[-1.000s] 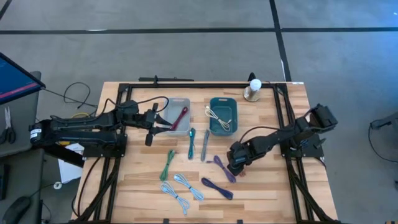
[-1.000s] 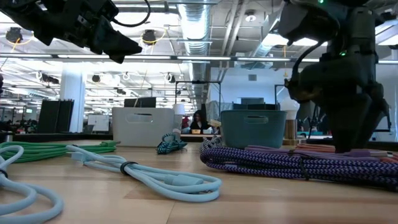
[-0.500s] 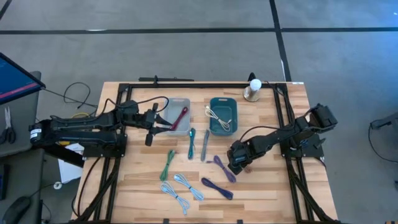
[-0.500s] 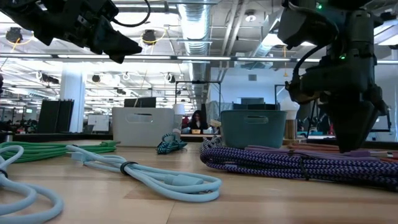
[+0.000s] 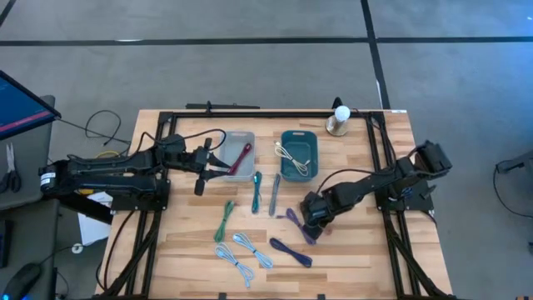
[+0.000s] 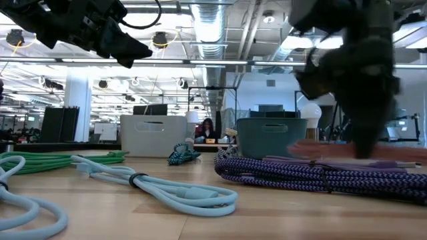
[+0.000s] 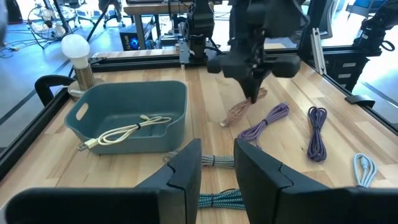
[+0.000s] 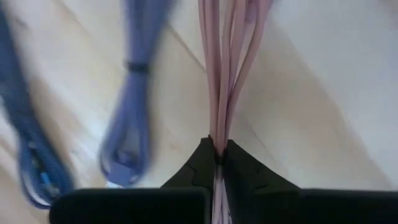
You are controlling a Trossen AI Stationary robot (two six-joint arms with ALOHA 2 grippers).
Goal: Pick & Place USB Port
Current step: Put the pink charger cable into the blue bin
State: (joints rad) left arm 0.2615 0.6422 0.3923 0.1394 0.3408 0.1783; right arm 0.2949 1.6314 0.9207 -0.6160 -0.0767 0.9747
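From above, the right gripper [image 5: 315, 218] is low over the middle of the wooden slatted worktop [image 5: 358, 250], its fingers closed on a bundled pink USB cable [image 5: 321, 227] that lies just right of a bundled light-purple cable [image 5: 300, 223]. The left gripper [image 5: 202, 161] hangs beside the grey plastic bin [image 5: 236, 155], which holds a dark red cable [image 5: 241, 155]; the teal plastic bin [image 5: 299, 154] next to it holds a cream-white cable [image 5: 291, 157]. On the boards nearer the front lie a green cable [image 5: 225, 222], two pale blue cables [image 5: 244, 254] and a dark purple cable [image 5: 291, 252].

At table-top height the right arm stands blurred over the pink cable [image 6: 353, 151], behind a dark purple braided cable [image 6: 300, 175]; a pale blue cable [image 6: 160, 189] lies in front.

The left wrist camera shows its own fingers [image 7: 186, 171] a narrow gap apart, empty — beyond them the teal bin [image 7: 127, 118] and the right gripper [image 7: 254, 96] touching the pink cable [image 7: 239, 111].

The right wrist camera shows its fingers [image 8: 202, 165] pinched on the pink cable's strands [image 8: 227, 74]
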